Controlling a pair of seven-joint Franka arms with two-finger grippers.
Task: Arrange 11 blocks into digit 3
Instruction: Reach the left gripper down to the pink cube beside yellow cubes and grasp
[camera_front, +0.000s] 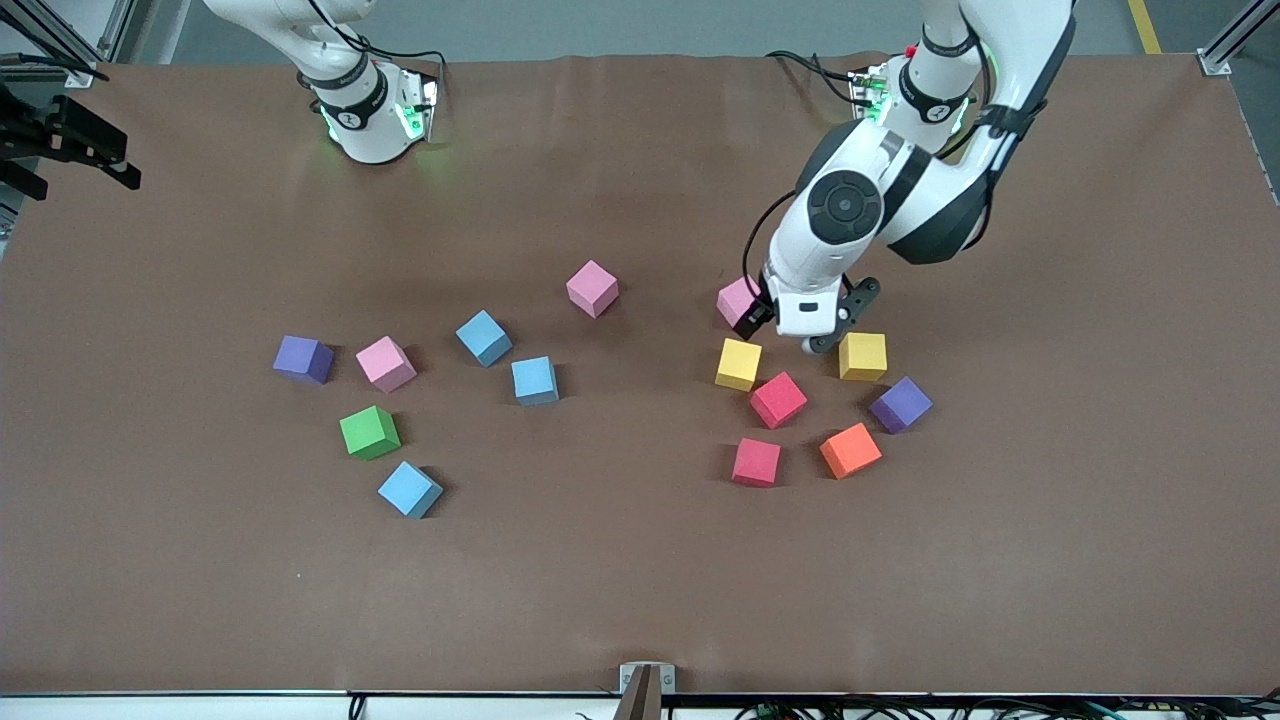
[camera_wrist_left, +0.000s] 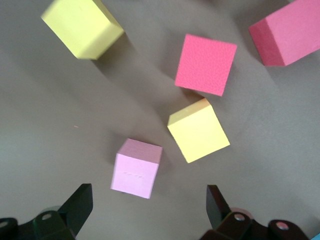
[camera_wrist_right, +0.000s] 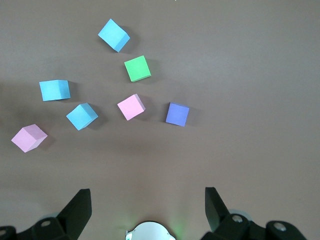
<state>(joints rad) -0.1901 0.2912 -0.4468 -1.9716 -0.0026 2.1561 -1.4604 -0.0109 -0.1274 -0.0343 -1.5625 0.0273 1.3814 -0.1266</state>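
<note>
Front view: the blocks lie loose on the brown bench (camera_front: 640, 580), none touching, so no digit 3 is formed. Toward the right arm's end sit a purple block (camera_front: 303, 359), a pink block (camera_front: 386, 363), a green block (camera_front: 369, 432) and three light blue blocks (camera_front: 484, 337); another pink block (camera_front: 592, 288) lies near the middle. Toward the left arm's end are two yellow blocks (camera_front: 738, 364), two red blocks (camera_front: 778, 399), an orange block (camera_front: 851, 450) and a second purple block (camera_front: 901, 404). The left gripper (camera_front: 800, 335) hovers with jaws wide over a third pink block (camera_front: 736, 300).

Left wrist view: the jaws are spread, empty, above the pale pink block (camera_wrist_left: 136, 168), with a yellow block (camera_wrist_left: 198, 131) beside it.

Right wrist view: the right gripper (camera_wrist_right: 147, 207) waits, jaws wide and empty, high above its block cluster.
</note>
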